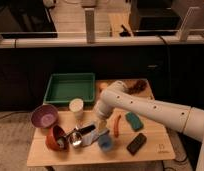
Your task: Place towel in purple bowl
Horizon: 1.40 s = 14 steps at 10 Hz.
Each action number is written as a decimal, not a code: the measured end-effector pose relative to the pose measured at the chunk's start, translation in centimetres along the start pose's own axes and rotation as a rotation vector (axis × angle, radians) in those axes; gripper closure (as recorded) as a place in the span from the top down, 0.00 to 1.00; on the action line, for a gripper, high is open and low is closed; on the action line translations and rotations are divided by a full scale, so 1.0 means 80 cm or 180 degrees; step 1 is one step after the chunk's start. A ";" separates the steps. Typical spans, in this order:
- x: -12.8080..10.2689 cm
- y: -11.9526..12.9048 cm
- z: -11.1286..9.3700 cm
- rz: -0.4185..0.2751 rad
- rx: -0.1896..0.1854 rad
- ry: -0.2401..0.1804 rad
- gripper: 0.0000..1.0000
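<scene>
The purple bowl sits upright on the left side of the wooden table. A pale greyish cloth, seemingly the towel, lies near the table's front middle between a red bowl and a blue cup. My white arm reaches in from the right. Its gripper points down right over the towel's right end and hides part of it. The gripper is well to the right of the purple bowl.
A green tray stands at the back left, with a white cup in front of it. A metal cup, an orange carrot, a teal sponge and a black block lie around the gripper. A brown object is at the back right.
</scene>
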 end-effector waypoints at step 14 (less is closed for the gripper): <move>0.027 0.017 0.073 0.0034 -0.0103 0.0047 0.80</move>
